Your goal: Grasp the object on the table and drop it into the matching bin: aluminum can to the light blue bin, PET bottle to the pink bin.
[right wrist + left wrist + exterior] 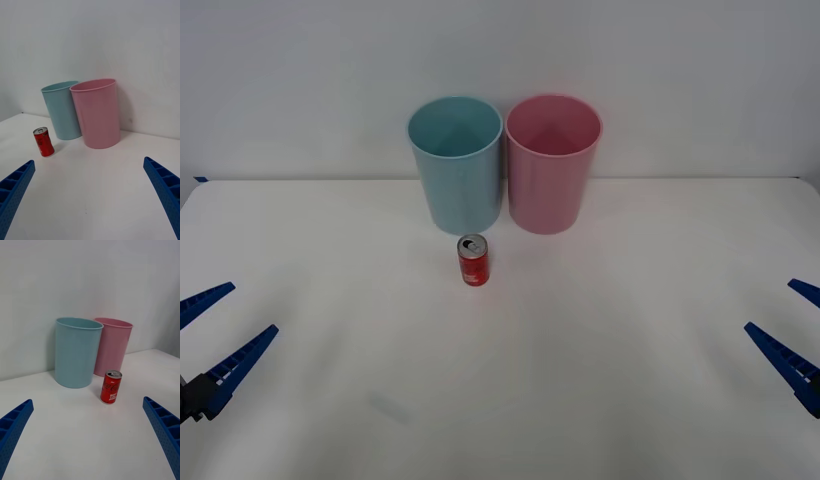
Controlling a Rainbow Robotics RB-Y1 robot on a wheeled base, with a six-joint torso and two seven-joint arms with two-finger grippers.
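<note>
The left gripper [215, 338] hangs high over the near left corner of the tabletop [630, 380], its blue ribbed jaws spread wide and holding nothing. In the left wrist view the left gripper [88, 442] frames a bare stretch of white surface between its two fingers. The right gripper [798, 335] sits at the near right edge, jaws likewise released and empty; the right wrist view shows the right gripper [88, 202] with its fingers parted to the two corners. Both grippers are well apart from everything else on the tabletop.

Farther in, near the middle, the aluminum can [473, 260] stands upright on the tabletop, red with a silver top and pull tab, untouched by either gripper. White lettering runs down its side, though it is probably too small to read with any certainty. The can stands just in front of the light blue bin [457, 170], slightly toward that bin's right side, close to it but apart.

The light blue bin stands upright at the far side of the tabletop, open mouth upward. Immediately to its right is the pink bin [552, 170], also upright; the two bins stand side by side, touching or very nearly so. A pale wall rises behind them.
</note>
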